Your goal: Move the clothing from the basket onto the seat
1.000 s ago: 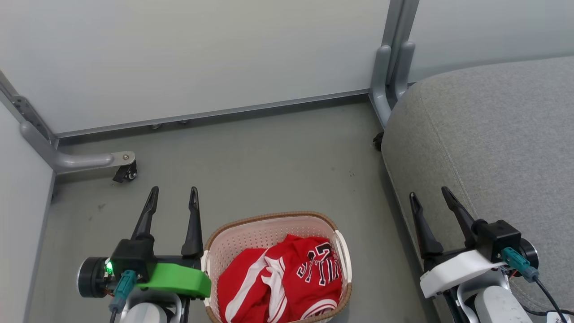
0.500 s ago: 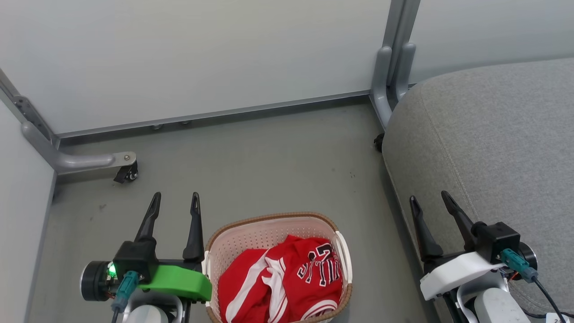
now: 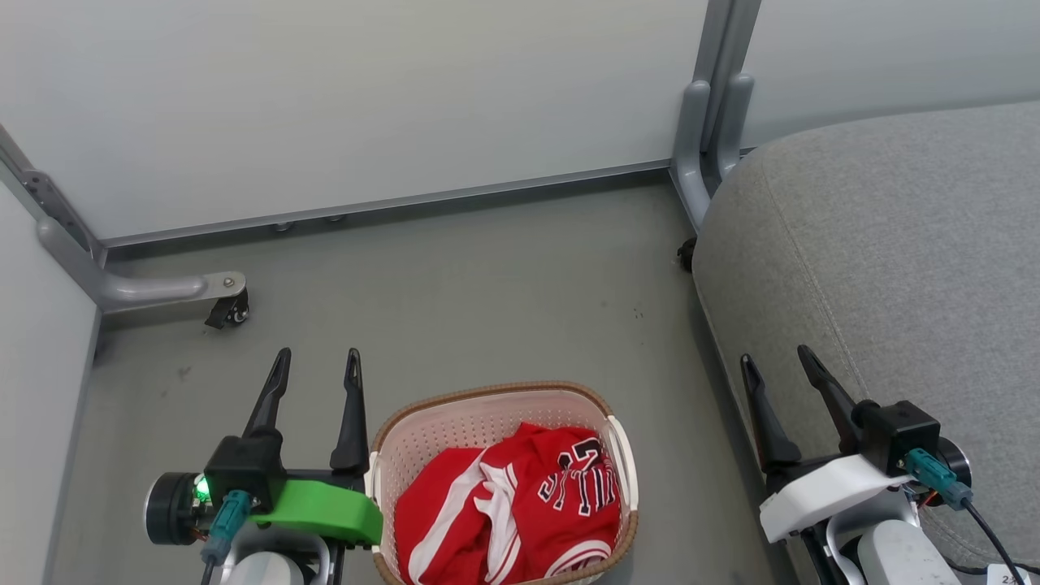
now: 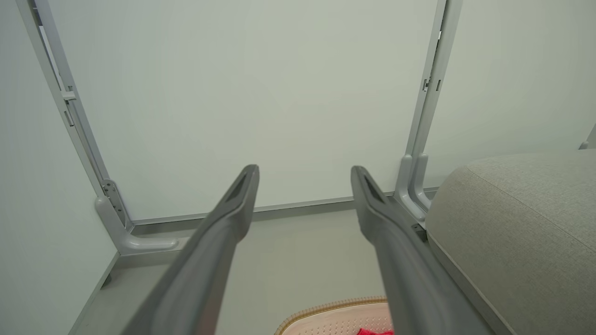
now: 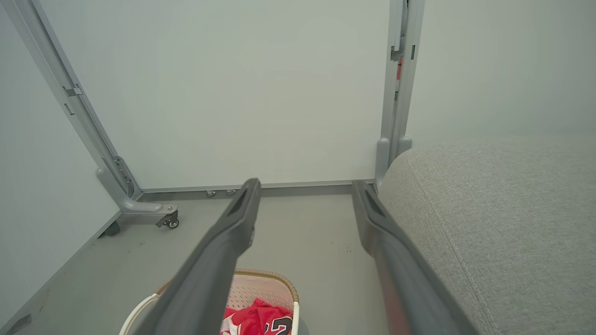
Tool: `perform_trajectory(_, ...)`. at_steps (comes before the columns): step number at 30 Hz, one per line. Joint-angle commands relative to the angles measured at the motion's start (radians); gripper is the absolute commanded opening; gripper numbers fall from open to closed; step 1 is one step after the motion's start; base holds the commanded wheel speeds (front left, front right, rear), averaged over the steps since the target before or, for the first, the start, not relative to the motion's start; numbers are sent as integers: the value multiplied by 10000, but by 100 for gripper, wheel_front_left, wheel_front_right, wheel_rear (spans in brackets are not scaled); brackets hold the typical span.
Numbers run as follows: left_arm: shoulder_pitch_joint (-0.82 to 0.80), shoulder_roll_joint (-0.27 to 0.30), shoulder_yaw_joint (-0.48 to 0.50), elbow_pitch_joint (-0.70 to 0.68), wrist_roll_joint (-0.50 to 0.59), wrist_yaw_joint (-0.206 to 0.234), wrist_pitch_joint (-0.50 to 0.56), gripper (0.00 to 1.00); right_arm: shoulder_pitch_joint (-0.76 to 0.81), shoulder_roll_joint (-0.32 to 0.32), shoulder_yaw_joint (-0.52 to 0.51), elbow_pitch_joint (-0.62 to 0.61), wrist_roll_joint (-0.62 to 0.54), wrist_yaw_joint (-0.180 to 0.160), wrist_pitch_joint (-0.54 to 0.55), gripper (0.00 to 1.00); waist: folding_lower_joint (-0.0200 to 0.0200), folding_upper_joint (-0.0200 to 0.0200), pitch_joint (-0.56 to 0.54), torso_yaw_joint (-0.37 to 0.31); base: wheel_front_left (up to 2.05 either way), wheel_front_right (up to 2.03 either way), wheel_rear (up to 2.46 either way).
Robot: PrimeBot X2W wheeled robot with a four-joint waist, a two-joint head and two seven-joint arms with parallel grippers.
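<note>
**All the clothing sitting in the basket, the seat bare**

The clothing [image 3: 508, 508] is lying bunched in a red heap, white stripes and black-and-white lettering showing on top. It is filling the near part of the basket [image 3: 487, 391]. How many pieces are making up the heap is not clear from the folds. The basket is standing on the grey floor [image 3: 487, 284], close in front of the robot and between its two arms.

The left gripper [image 3: 317, 355] is hovering just beside the basket's left handle, its fingers spread wide and holding nothing. The right gripper [image 3: 774, 355] is hanging at the near edge of the seat [image 3: 894, 244], its fingers likewise wide apart and empty. Both are pointing forward over the floor rather than down at the cloth.

The seat is rising to the right of the basket, with a strip of floor between them, and no fabric is lying on the part in view. Pale partition panels [image 3: 366, 97] are closing off the space behind.

As a judgement, the task is only beginning: no garment is lifted or gripped. Reaching in, grasping, carrying across and releasing on the cushion are all waiting to be done.
</note>
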Motion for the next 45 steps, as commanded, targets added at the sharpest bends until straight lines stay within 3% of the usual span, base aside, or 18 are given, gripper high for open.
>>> perform_trajectory(1,-190,63,39,24,86,6,3,100,-110,-57,-21,13,42,1,-49,100,0,0,22,3,0,0,0)
perform_trajectory(10,-293,63,-6,181,190,-127,3,100,-204,-57,32,-32,58,1,-49,100,0,0,175,-83,0,0,0)
perform_trajectory(19,-1082,60,-330,858,445,-551,3,100,-627,-57,159,-297,1,1,-49,100,0,0,818,-573,0,0,0)
perform_trajectory(33,-3175,82,-1417,2673,963,-1059,4,100,-2061,-48,366,-1232,-49,1,-49,100,0,0,3052,-1890,0,0,0)
perform_trajectory(45,-4949,313,-2483,4463,1233,-1220,5,100,-3390,-42,617,-1888,211,-1,-49,100,0,0,5126,-2787,0,0,0)
